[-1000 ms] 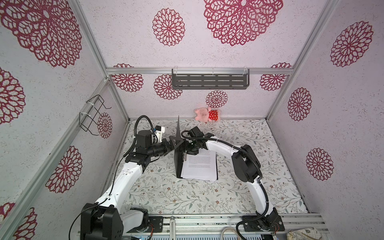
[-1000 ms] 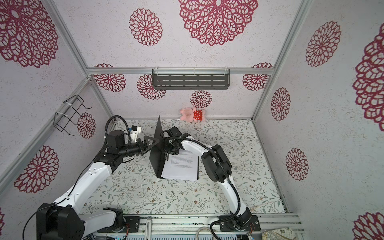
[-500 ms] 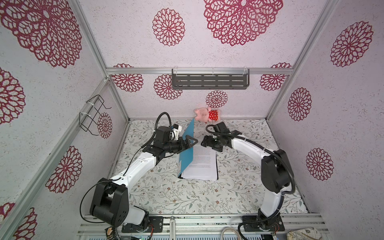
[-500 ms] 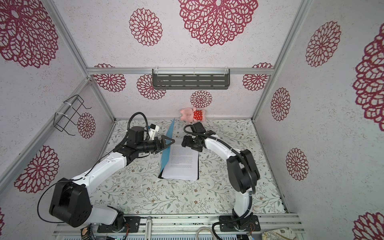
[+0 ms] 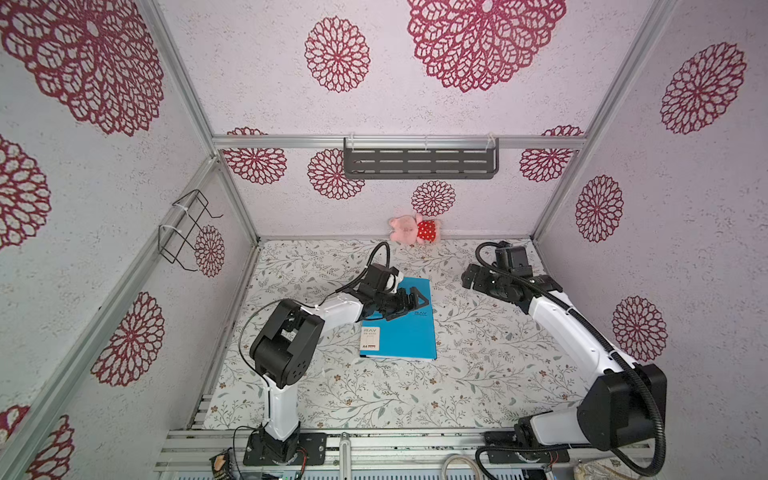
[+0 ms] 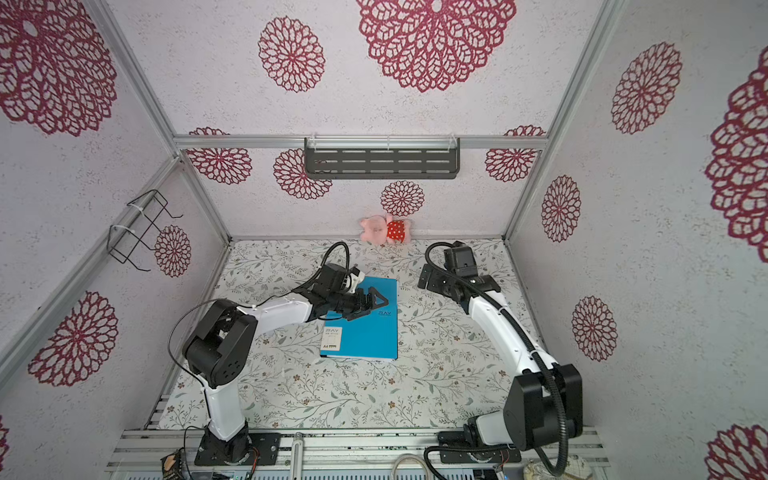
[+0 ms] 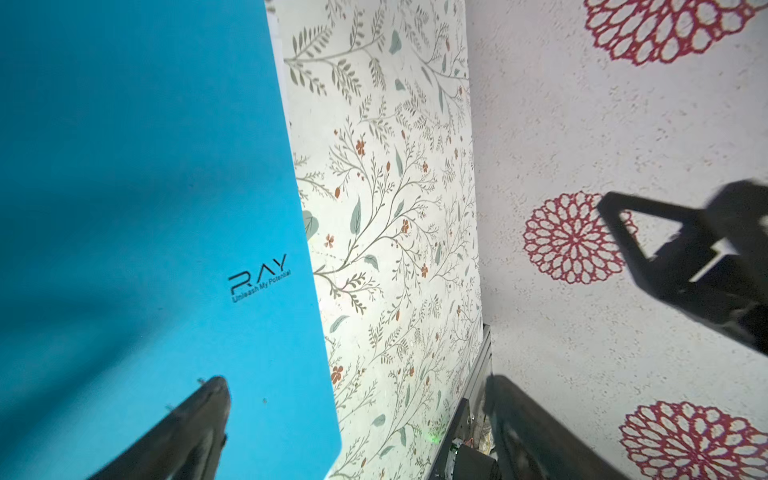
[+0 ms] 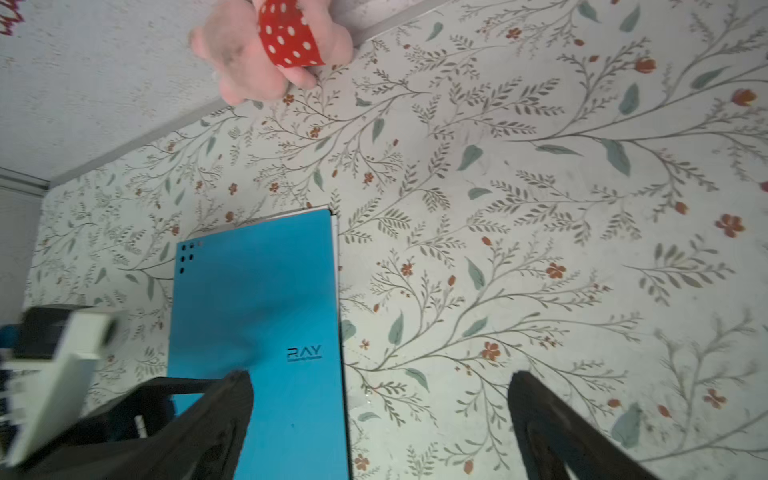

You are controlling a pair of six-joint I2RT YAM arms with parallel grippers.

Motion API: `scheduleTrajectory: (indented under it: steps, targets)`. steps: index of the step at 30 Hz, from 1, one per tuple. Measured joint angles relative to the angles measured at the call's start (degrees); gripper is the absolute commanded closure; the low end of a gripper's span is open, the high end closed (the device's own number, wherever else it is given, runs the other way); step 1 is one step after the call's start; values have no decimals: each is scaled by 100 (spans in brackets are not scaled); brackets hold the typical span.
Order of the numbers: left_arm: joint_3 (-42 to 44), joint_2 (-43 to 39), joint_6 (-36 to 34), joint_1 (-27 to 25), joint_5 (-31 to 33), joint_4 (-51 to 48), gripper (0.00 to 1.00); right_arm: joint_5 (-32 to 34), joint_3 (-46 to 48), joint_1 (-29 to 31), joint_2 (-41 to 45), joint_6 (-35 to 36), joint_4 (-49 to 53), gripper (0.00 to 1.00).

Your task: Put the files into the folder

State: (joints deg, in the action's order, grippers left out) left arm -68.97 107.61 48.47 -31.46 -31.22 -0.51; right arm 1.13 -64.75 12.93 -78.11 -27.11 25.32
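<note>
The desk (image 5: 374,395) carries the folder (image 5: 405,332), which lies closed and flat, blue cover up, about midway between the left and right edges and nearer the far edge. The left gripper (image 5: 409,305) is spread wide over the cover, gripping nothing (whether a finger rests on the cover cannot be told). The right gripper (image 5: 467,278) is also spread wide and empty, toward the far right corner, well apart from the folder. A pink plush toy (image 5: 413,229) sits at the far edge. The wrist and top views show the files (image 8: 336,249), as a thin white margin under the cover's edge. A white sticker (image 5: 370,337) near the spine in both top views reads "A4". The logo (image 7: 257,274) reads "RAY", and the left wrist view adds "Unleash My Potential" beneath it.
</note>
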Motion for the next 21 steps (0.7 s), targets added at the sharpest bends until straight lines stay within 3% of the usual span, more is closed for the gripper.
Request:
scheduleTrajectory:
  steps: [3,7,10,14,17,21]
  targets:
    - [549,-1353,-155,509,662,-7,1,-44,765,-514,382,175,-708,1]
    - [1692,-3792,-671,1899,2118,466,1,188,2356,-1169,907,522,-2367,1]
    - [2509,-4813,-1082,3003,3093,586,1,444,3672,-1237,1110,911,-3821,1]
    - [3453,-4892,-1593,3869,3985,592,1,684,4656,-1248,894,1333,-5241,1]
    - [4026,-4472,-1875,4057,4393,767,1,802,4699,-1292,374,1620,-6078,1]
    - [4249,-3840,-2240,4245,4441,1473,1,872,4815,-1357,-234,1921,-7320,1]
